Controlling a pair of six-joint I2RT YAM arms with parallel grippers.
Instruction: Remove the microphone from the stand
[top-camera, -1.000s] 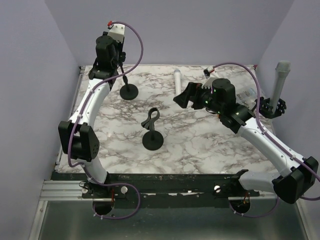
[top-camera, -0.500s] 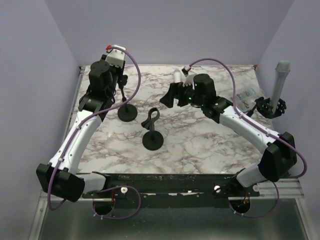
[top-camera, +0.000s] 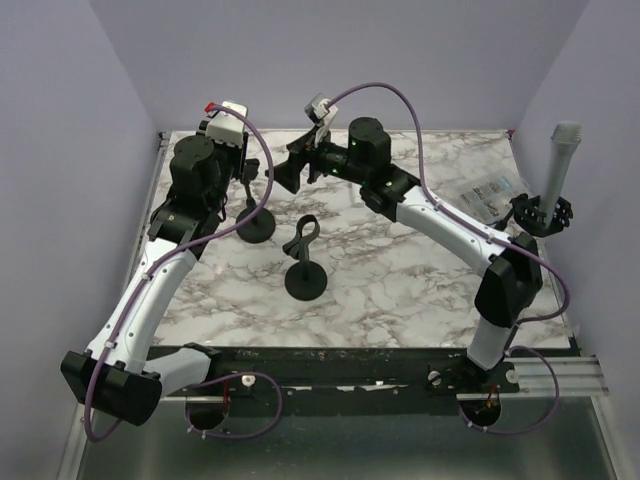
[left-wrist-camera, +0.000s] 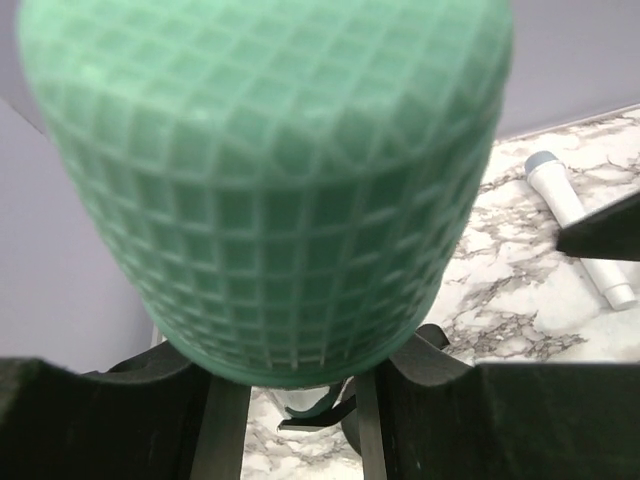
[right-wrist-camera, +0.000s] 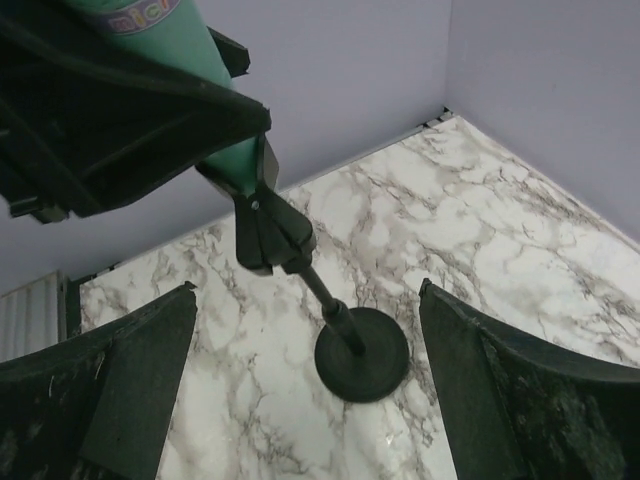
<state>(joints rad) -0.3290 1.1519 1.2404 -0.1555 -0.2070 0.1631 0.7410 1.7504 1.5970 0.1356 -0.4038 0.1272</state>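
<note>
Clamping the green microphone (left-wrist-camera: 265, 180) seated in its stand (right-wrist-camera: 362, 355), the left gripper (top-camera: 244, 170) risks dragging the base over unless the wide-open, empty right gripper (top-camera: 292, 165) pins it.

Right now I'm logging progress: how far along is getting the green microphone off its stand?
Done: the left hand is shut on the green microphone. In hand: its tail end sits in the clip of the stand, so it isn't free; the right hand is open, facing the stand, touching nothing. Left: lift the microphone clear.
</note>
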